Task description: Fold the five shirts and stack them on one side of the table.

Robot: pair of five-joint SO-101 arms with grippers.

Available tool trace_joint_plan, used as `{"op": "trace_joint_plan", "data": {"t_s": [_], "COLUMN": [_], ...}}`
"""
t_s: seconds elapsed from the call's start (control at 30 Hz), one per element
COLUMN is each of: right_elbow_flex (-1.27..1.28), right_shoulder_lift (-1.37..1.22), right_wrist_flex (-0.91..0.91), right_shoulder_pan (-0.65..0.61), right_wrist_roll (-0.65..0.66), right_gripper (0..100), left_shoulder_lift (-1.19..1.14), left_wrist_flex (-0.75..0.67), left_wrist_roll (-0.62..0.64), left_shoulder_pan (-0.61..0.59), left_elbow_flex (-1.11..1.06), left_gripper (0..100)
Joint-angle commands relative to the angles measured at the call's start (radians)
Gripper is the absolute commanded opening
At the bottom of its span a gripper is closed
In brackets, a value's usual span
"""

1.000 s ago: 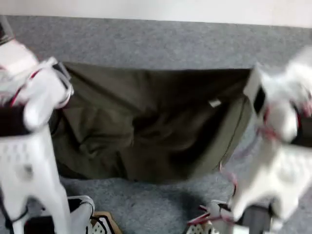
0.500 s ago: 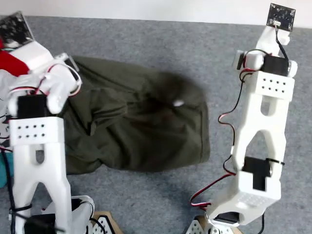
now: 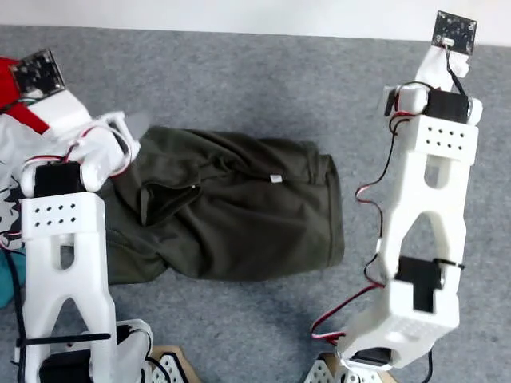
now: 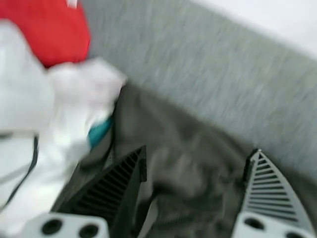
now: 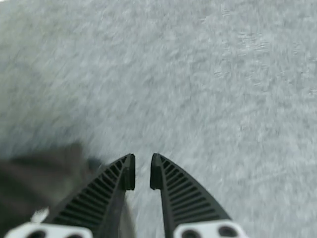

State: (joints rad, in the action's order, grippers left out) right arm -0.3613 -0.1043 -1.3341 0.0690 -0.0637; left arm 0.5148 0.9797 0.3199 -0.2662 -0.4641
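Note:
An olive shirt [image 3: 231, 211] lies crumpled in a rough rectangle on the grey table [image 3: 263, 72], with a small white tag [image 3: 275, 179] on top. My left gripper [image 3: 128, 132] hovers at the shirt's far left corner. In the left wrist view it [image 4: 198, 158] is wide open over the olive cloth [image 4: 193, 168], holding nothing. My right arm [image 3: 435, 159] stands to the right of the shirt, clear of it. The right gripper [image 5: 142, 173] hangs over bare table with a narrow gap between its fingers, the shirt's edge [image 5: 34, 173] beside it.
Other shirts lie heaped at the table's left edge: a red one [image 3: 14, 80], a white printed one [image 3: 8, 203] and a teal one [image 3: 6, 283]. The left wrist view shows the red [image 4: 44, 29], white [image 4: 64, 104] and teal [image 4: 99, 133] cloth right beside the olive shirt.
A second ago the shirt hung stretched between both grippers. Both have let go; it has dropped and gathered leftward on the table, and the right arm has moved down.

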Motion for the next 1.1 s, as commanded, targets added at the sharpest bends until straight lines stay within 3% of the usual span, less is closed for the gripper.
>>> {"op": "trace_joint_plan", "data": {"t_s": [0.0,0.17,0.37,0.53,0.7,0.93,1.07], "right_elbow_flex": [0.074,0.355,0.878,1.267,1.395,1.465,1.512], "right_shoulder_lift": [0.136,0.400,0.769,0.863,0.862,0.862,0.862], "right_wrist_flex": [-0.076,-0.041,0.182,0.487,0.613,0.702,0.756], "right_shoulder_pan": [-0.074,-0.128,-0.133,-0.134,-0.163,-0.188,-0.188], "right_wrist_roll": [0.031,0.075,0.078,0.071,0.071,0.028,0.015], "right_gripper": [6.6,6.6,6.7,6.9,6.9,6.9,6.9], "left_shoulder_lift": [0.010,0.010,0.012,0.001,-0.001,-0.002,-0.002], "left_wrist_flex": [0.135,0.133,0.129,-0.063,-0.163,-0.163,-0.167], "left_wrist_roll": [-0.009,-0.009,-0.009,-0.006,-0.006,-0.003,-0.008], "left_shoulder_pan": [-0.030,-0.028,0.007,0.027,0.027,0.028,0.042], "left_elbow_flex": [-0.016,-0.125,-0.214,-0.312,-0.387,-0.395,-0.429], "left_gripper": [32,32,32,32,32,32,18]}}
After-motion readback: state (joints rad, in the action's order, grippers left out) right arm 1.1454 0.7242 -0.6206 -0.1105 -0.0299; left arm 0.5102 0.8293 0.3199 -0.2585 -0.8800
